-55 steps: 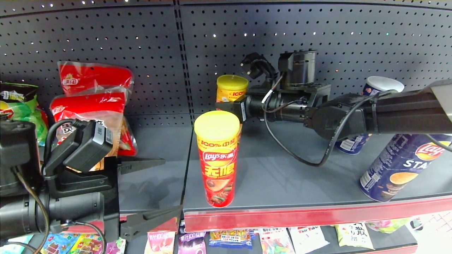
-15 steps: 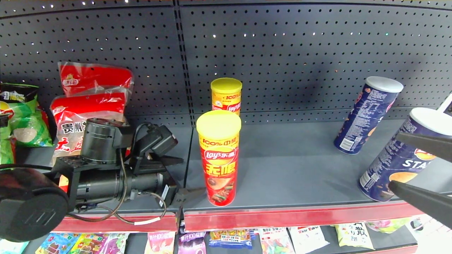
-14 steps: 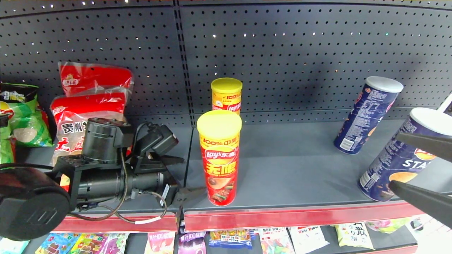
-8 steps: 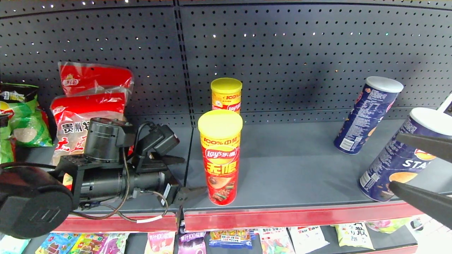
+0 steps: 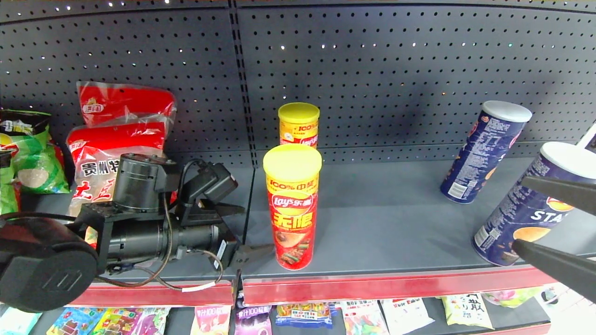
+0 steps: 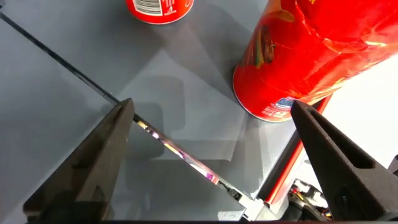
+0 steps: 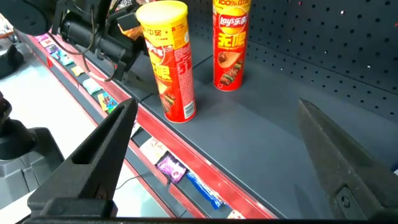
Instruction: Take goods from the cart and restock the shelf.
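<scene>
Two red chip cans with yellow lids stand on the grey shelf (image 5: 382,223): a front can (image 5: 292,207) near the edge and a rear can (image 5: 298,124) by the pegboard. My left gripper (image 5: 258,229) lies open and empty just left of the front can, one fingertip (image 5: 267,249) at its base. In the left wrist view the left gripper (image 6: 211,109) has the front can (image 6: 305,56) beside one finger. My right gripper (image 5: 518,211) is open and empty at the far right, in front of a leaning blue can (image 5: 535,195). The right wrist view shows the right gripper (image 7: 217,107) and the front can (image 7: 168,59).
A second blue can (image 5: 484,151) leans near the back right. Red snack bags (image 5: 116,135) and a green bag (image 5: 28,158) stand at the left. The shelf's red front lip (image 5: 372,284) runs below, with packets (image 5: 363,316) on the lower shelf. Bare shelf lies between red and blue cans.
My right arm has drawn back from the rear can to the far right. My left gripper has turned and crept right to the front can's base. That can has shifted slightly right.
</scene>
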You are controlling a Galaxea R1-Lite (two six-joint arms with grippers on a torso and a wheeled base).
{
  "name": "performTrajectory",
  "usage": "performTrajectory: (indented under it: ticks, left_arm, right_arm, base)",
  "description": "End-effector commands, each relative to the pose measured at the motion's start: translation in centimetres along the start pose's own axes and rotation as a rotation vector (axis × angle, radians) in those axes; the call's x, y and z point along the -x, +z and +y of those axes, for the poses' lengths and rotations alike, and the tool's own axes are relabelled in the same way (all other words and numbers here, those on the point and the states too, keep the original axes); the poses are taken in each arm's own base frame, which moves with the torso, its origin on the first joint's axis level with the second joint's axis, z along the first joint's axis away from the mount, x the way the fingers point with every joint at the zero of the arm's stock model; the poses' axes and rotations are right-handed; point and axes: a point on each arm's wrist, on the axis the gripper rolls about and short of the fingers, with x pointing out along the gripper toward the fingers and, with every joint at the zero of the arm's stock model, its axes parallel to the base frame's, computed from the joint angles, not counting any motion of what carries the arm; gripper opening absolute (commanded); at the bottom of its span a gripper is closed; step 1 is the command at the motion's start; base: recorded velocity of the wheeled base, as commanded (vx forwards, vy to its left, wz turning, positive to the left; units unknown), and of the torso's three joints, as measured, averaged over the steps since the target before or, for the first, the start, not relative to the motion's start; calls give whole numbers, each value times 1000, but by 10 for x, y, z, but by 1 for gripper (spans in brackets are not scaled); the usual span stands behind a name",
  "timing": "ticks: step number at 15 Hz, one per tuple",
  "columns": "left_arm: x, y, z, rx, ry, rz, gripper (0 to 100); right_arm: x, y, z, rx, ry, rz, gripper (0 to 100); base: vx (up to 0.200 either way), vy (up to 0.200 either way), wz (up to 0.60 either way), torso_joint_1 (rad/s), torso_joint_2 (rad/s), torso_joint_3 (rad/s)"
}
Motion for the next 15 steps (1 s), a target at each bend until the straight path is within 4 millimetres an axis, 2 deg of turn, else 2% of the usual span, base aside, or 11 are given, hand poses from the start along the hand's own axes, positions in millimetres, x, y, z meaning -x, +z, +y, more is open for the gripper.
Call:
performTrajectory:
  ticks: [1,8,10,12,13,15]
  left_arm:
    - [-1,1,-1,-4,-3,-3,100]
    - [1,0,-4,-6,-9,-1,100]
    - [8,-2,-4,-1,17,2,100]
    - [37,-7,-3,15,109,-22,100]
    - [71,-1,-4,9,196,-87,100]
    - [122,2,-15,20,403,-103,100]
  right_arm:
    - [-1,0,0,0,-2,1,100]
    - [0,0,0,0,-8,1,100]
    - [-1,-2,-1,-1,-24,10,100]
    - [0,-5,-6,-7,-92,35,100]
    - [6,-14,-14,-5,-218,58,100]
    - [16,-25,-29,44,-531,126,100]
  base:
    - [0,0,0,0,0,0]
    - [0,0,0,0,0,0]
    - [0,0,0,0,0,0]
    - [0,0,0,0,0,0]
    - [0,0,0,0,0,0]
    - [0,0,0,0,0,0]
